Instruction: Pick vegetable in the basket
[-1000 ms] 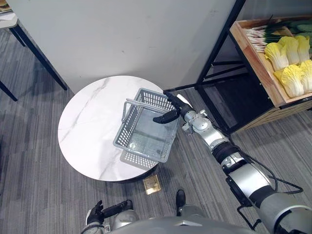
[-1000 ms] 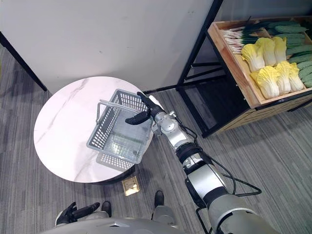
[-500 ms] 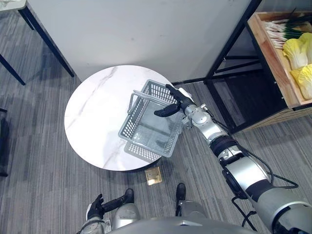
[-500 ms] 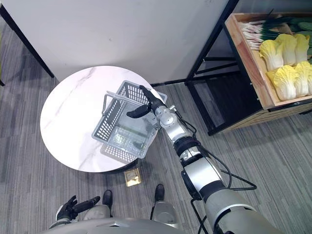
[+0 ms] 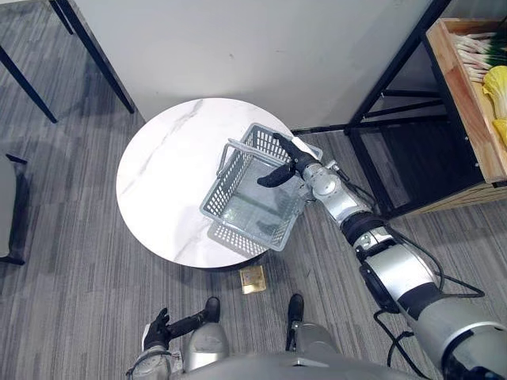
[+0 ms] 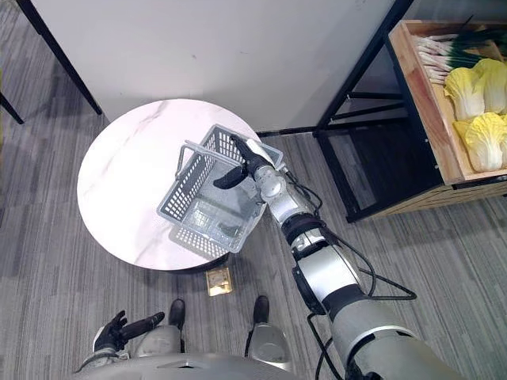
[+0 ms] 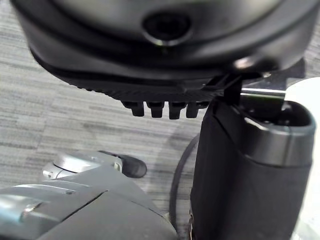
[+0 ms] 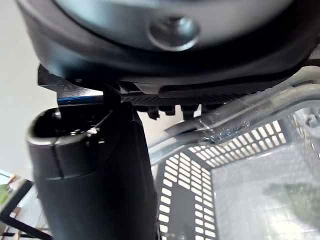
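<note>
- The Chinese cabbages (image 6: 485,136) lie in a wooden crate (image 6: 426,119) on the rack, well apart from the grey plastic basket (image 5: 224,192) on the round marble table (image 5: 162,186).
- The right hand (image 5: 291,161) is at the basket's far rim; whether it is clamped there cannot be told.
- The left hand (image 5: 157,334) hangs low, relaxed and empty.
- A cabbage is judged bulky, fairly light, with leaves easily bruised; the firm pale stem end should be grasped.

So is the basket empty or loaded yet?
Empty, it seems: the grey basket shows a bare glossy floor; cabbages lie in the wooden crate. A greenish smudge in the right wrist view, cannot tell.
</note>
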Tool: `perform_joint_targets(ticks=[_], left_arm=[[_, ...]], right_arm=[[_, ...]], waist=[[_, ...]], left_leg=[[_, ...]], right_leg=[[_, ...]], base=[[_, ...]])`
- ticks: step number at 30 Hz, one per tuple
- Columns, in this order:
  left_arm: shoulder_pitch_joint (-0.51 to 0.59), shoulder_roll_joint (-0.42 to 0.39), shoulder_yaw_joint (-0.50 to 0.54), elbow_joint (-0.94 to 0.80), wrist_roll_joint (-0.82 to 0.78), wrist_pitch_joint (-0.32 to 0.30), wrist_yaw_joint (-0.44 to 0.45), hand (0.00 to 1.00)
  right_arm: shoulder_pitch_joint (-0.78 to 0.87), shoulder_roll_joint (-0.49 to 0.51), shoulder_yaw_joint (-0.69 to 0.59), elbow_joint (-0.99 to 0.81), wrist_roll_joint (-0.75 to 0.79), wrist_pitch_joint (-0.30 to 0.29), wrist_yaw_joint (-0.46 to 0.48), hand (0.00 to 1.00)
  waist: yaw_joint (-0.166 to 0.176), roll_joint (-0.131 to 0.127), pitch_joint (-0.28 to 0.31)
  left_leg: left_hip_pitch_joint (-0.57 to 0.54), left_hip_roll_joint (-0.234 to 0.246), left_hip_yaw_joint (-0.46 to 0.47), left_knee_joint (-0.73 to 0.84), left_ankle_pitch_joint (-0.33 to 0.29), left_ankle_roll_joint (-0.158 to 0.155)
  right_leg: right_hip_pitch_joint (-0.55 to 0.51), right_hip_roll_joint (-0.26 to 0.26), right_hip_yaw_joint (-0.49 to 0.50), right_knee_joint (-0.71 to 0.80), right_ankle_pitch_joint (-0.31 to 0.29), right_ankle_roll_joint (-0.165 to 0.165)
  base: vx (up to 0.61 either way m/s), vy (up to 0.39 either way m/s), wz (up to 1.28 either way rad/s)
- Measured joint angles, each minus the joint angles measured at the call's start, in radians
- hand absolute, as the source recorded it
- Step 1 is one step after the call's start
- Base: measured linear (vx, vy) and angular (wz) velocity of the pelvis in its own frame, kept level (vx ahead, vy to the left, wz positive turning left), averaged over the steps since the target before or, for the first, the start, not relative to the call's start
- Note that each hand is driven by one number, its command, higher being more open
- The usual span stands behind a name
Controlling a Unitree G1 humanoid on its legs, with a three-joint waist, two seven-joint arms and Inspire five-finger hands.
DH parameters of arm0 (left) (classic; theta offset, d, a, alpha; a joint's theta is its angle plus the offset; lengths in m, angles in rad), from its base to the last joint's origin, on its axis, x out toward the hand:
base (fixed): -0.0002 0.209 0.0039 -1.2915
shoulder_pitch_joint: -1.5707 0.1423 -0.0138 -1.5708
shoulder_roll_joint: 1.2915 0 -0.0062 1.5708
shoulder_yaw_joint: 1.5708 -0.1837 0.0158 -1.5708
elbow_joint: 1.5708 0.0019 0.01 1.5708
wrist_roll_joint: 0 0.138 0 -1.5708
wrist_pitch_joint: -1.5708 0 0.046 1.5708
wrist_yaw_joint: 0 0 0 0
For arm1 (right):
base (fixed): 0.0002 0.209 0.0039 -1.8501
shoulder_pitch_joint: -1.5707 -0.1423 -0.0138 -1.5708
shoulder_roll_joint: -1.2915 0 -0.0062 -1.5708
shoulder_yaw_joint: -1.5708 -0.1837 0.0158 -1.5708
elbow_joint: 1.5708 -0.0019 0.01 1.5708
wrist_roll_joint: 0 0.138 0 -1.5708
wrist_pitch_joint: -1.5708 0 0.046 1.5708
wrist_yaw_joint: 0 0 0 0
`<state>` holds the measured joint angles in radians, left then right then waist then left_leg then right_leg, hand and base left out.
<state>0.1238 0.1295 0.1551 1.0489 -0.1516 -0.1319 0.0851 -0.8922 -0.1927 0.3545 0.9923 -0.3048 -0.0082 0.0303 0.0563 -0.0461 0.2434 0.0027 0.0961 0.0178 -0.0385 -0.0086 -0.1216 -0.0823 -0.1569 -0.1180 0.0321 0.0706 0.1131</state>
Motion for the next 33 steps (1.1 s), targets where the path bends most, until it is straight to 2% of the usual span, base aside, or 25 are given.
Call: perform_joint_targets(ticks=[4,10,14,21,26,28,30,33], left_arm=[[0.0,0.001,-0.001,-0.001,-0.001,0.0,0.0,1.0],[-0.002,0.002,-0.004,-0.007,0.001,0.004,0.007,1.0],[-0.002,0.007,-0.023,-0.011,0.001,0.004,0.019,1.0],[-0.002,0.008,-0.033,-0.018,0.001,0.013,0.026,1.0],[-0.001,0.008,-0.032,-0.019,0.002,0.024,0.033,1.0],[0.004,0.012,-0.02,-0.019,0.002,0.024,0.037,1.0],[0.014,0.005,0.012,-0.019,0.002,0.03,0.041,1.0],[0.044,0.006,0.061,-0.017,0.008,0.038,0.038,1.0]], right_arm=[[-0.002,-0.001,0.043,0.0,-0.121,0.0,0.003,0.0],[-0.01,-0.005,0.1,-0.003,-0.494,-0.008,-0.006,0.0],[-0.01,-0.006,0.127,-0.003,-0.587,-0.013,-0.02,0.0],[0.0,-0.007,0.129,-0.005,-0.59,-0.03,-0.022,0.0],[0.03,-0.034,0.129,-0.085,-0.554,-0.048,-0.03,0.0],[0.054,-0.081,0.128,-0.191,-0.509,-0.047,-0.03,0.0],[0.077,-0.162,0.117,-0.383,-0.433,-0.046,-0.027,0.0],[0.179,-0.288,-0.013,-0.671,-0.339,-0.05,-0.029,0.0]], waist=[[-0.001,0.0,0.0],[-0.001,0.0,0.0],[-0.002,0.0,0.0],[-0.003,-0.001,0.0],[-0.006,-0.008,-0.004],[-0.011,-0.011,-0.005],[-0.019,-0.021,-0.007],[-0.062,-0.049,-0.031]], left_leg=[[-0.004,0.0,-0.001,0.0,0.002,-0.001],[0.001,0.0,-0.004,0.001,0.004,0.0],[0.007,0.0,-0.005,0.001,0.004,0.0],[0.025,0.001,0.007,0.003,0.004,0.0],[0.047,0.001,0.046,0.0,0.002,-0.001],[0.054,0.004,0.065,-0.003,0.002,-0.002],[0.079,0.013,0.099,-0.011,-0.004,-0.009],[0.098,0.029,0.134,-0.021,-0.012,-0.02]], right_leg=[[-0.003,0.0,0.001,0.0,0.0,0.0],[0.0,0.0,0.001,0.0,0.0,0.0],[0.007,0.0,0.0,0.0,0.0,0.0],[0.022,0.0,0.005,0.0,0.0,0.0],[0.019,0.004,0.045,0.0,0.001,0.002],[0.013,0.009,0.065,0.0,0.003,0.004],[0.012,0.024,0.103,-0.005,0.004,0.006],[0.012,0.045,0.138,-0.016,0.004,0.006]], base=[[0.0,0.0,0.0],[0.0,0.0,0.0],[0.0,0.0,0.0],[-0.01,-0.001,-0.03],[-0.04,0.001,-0.21],[-0.04,-0.004,-0.26],[-0.03,-0.014,-0.48],[0.02,-0.029,-0.36]])
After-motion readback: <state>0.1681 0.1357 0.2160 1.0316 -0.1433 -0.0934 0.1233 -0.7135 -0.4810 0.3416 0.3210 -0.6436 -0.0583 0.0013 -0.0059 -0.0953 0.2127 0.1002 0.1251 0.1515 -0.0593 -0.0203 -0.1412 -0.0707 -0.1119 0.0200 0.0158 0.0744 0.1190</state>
